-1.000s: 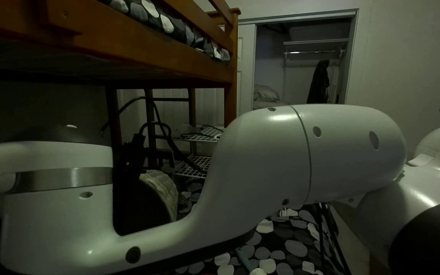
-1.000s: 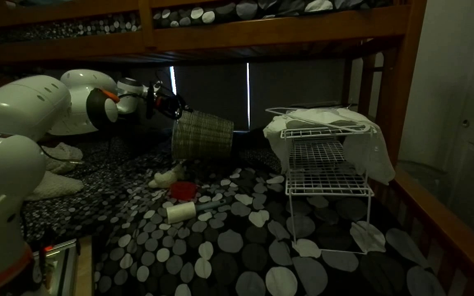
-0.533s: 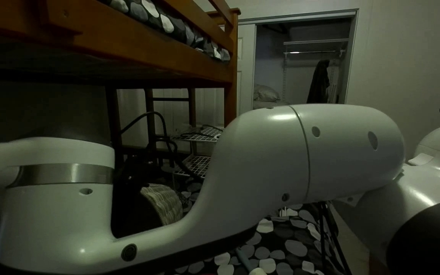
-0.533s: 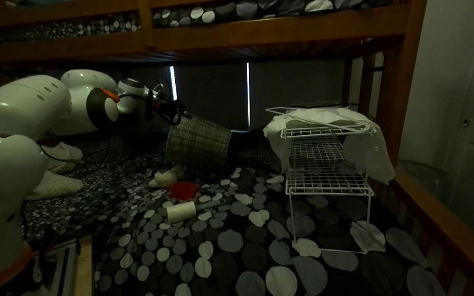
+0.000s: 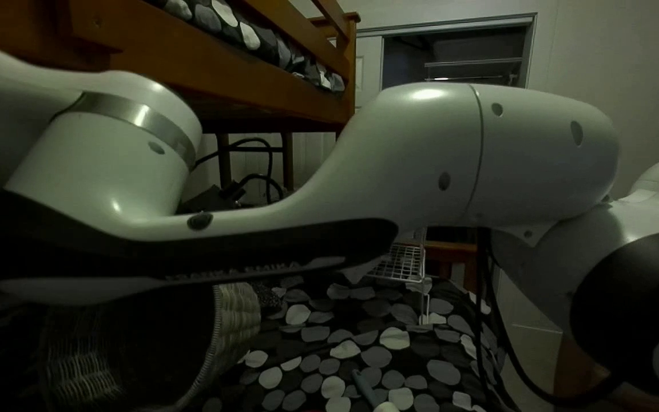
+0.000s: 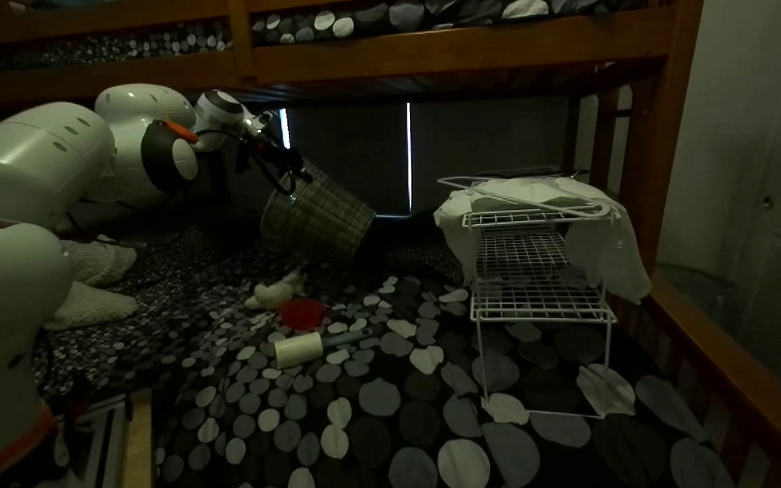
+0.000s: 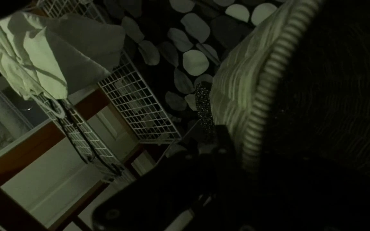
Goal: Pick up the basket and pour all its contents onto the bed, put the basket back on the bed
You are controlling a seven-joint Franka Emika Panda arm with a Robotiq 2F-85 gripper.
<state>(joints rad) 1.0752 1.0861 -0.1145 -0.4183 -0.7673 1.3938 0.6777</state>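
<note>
Gripping the basket [image 6: 326, 218] by its rim, the gripper [image 6: 302, 171] is sitting at 11 o'clock on it in an exterior view; in the wrist view one finger [image 7: 225, 141] is lying against the outer wall, the other hiding in shadow. The basket is leaning over the bed [image 6: 417, 420], mouth facing 10 o'clock, base lower toward 4; nothing is showing whether it is touching the bed. No contents are showing in its dark inside, so putting it back is probably coming due. Doing that well is calling for a slow turn until the base is facing 6 o'clock, a gentle lowering until it is resting flat, and only then a release. One pinched edge is probably letting the basket swing, so the roller [image 6: 299, 350] at 6 o'clock and the red thing [image 6: 302, 314] and white fluff [image 6: 272, 296] near 7 are needing room.

The basket is tapering from a thick braided rim, its ribbed wicker probably flexing slightly. The bed is looking soft under rounded black, grey and white patches.
</note>
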